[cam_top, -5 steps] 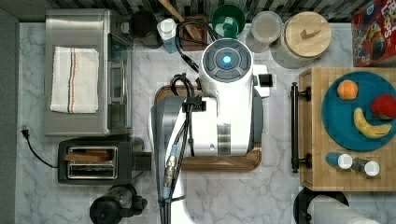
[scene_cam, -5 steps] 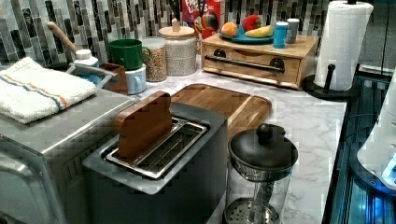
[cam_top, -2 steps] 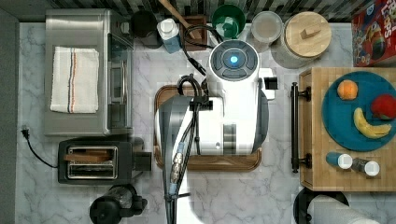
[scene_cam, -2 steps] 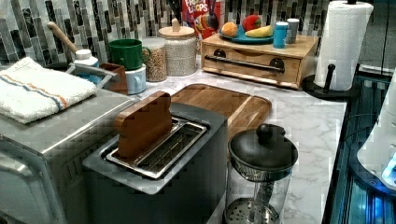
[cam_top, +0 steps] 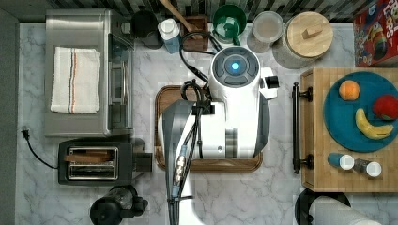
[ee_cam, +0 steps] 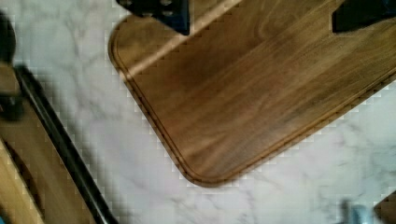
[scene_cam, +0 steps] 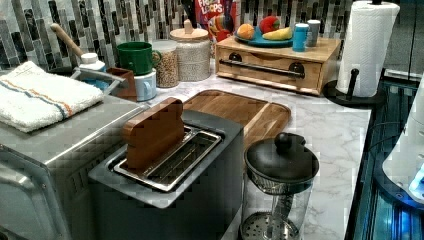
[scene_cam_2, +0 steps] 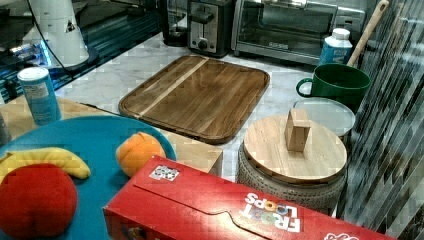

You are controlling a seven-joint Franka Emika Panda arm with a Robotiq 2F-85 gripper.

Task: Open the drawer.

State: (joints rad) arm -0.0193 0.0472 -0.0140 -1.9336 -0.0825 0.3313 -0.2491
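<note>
The arm [cam_top: 220,117] hangs above the dark wooden tray [cam_top: 165,101] at the middle of the marble counter [cam_top: 281,197] in the top view. To the top view's right sits the drawer [scene_cam: 270,67], closed, its black bar handle [cam_top: 296,127] facing the tray and apart from the arm. In the wrist view, the pincer [ee_cam: 261,14] stands open, two dark fingertips [ee_cam: 163,11] spread above the tray. A blue plate [cam_top: 338,122] with fruit rests on the drawer box.

White marble counter [cam_top: 281,197], striped-tile wall [scene_cam: 40,30]
</note>
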